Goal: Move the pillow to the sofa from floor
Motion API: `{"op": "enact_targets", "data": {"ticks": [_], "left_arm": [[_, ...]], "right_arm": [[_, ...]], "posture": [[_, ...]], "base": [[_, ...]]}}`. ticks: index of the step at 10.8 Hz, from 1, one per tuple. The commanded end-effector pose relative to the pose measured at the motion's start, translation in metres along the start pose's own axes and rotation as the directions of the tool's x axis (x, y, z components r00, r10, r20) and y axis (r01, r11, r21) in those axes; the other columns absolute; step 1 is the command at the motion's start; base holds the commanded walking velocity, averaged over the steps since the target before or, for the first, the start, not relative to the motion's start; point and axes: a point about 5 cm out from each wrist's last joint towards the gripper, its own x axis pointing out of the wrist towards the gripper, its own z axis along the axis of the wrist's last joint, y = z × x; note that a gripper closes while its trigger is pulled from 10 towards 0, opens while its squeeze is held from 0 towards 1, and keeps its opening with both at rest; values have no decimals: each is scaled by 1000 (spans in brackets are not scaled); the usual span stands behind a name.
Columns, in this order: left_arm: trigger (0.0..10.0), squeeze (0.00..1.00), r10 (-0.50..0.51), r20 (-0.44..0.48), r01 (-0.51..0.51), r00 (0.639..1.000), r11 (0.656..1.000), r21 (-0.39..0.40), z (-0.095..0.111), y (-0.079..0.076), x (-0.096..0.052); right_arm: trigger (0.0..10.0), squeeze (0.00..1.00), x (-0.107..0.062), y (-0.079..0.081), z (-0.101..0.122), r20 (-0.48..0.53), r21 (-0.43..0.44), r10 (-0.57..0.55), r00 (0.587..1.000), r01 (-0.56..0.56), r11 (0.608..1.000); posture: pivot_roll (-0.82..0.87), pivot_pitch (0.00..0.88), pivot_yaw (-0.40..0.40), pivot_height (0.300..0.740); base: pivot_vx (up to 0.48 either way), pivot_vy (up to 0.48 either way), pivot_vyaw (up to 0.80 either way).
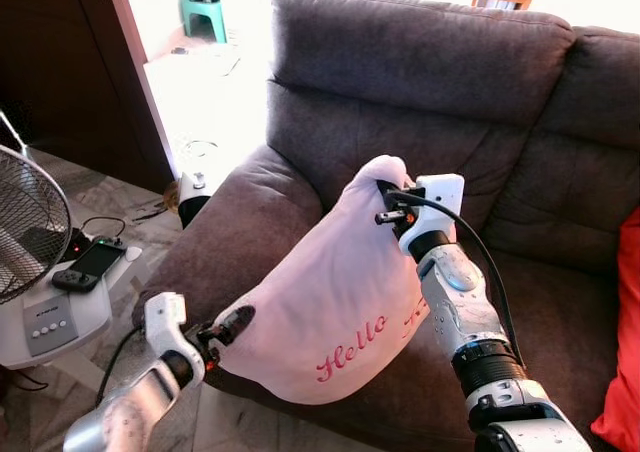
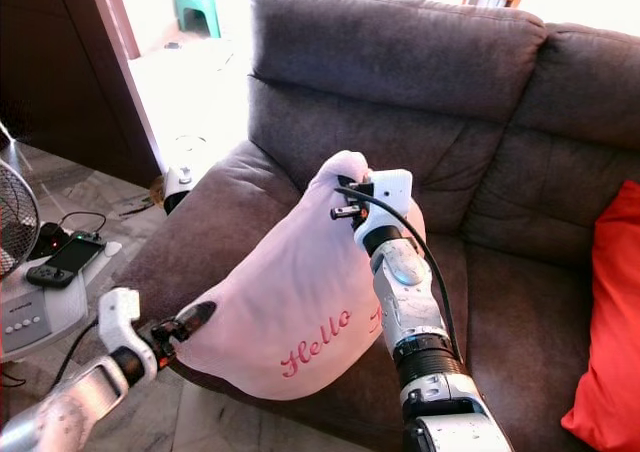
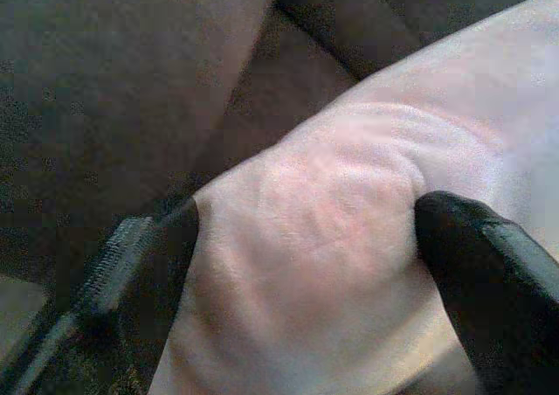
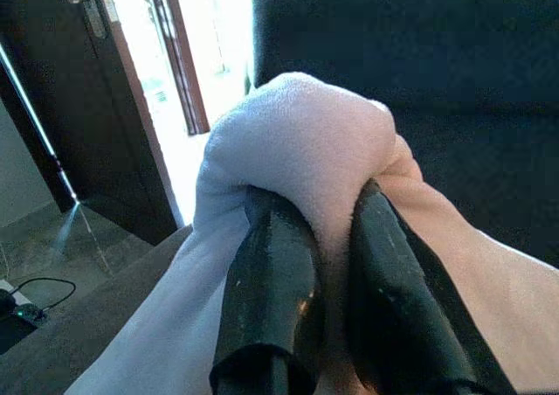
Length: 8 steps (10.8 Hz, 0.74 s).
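Pink pillow [image 1: 330,302] with red "Hello" stitching held in the air, tilted, over the front edge of the grey sofa [image 1: 420,62] — off the floor, not yet resting on the seat as far as can be judged. Lower corner hanging just above the left armrest [image 1: 215,237] and seat front; upper corner raised toward the backrest.

Right gripper [image 4: 327,273] clenched on the upper corner: both black fingers [image 4: 271,281] pinching a bunched knob of fabric tight between them. Left gripper [image 3: 306,238] at the lower corner, fingers either side of a fold and pressing into it — grasping, though more widely spread than the right.

Red cushion [image 1: 625,352] at the far right end of the sofa, well apart from the pillow. Fan [image 1: 30,222] on the robot's left, with a handheld device [image 1: 90,264] on its white base; open doorway [image 1: 200,52] beyond.

Step in hand, by judgement: carry phase, late — lift done, placement pending. Next move likely calls for both arms advancing together over the seat cushion [image 1: 560,312], lowering until the pillow bears on it, then letting go with both grippers. Risk: uneven release leaving the pillow to slide off the front edge.
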Motion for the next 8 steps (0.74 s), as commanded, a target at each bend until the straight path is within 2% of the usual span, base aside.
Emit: {"op": "enact_targets", "data": {"ticks": [1,8], "left_arm": [[0,0,55,-27,-55,998,998,19,-6,4,5],[0,0,41,38,-42,998,999,33,1,0,13]], "right_arm": [[10000,0,5,0,17,65,-16,4,998,-3,1000],[10000,0,6,0,18,68,-22,6,998,-4,1000]], "posture": [[92,46,-48,740],[87,20,-50,740]], "base": [[0,0,0],[0,0,0]]}}
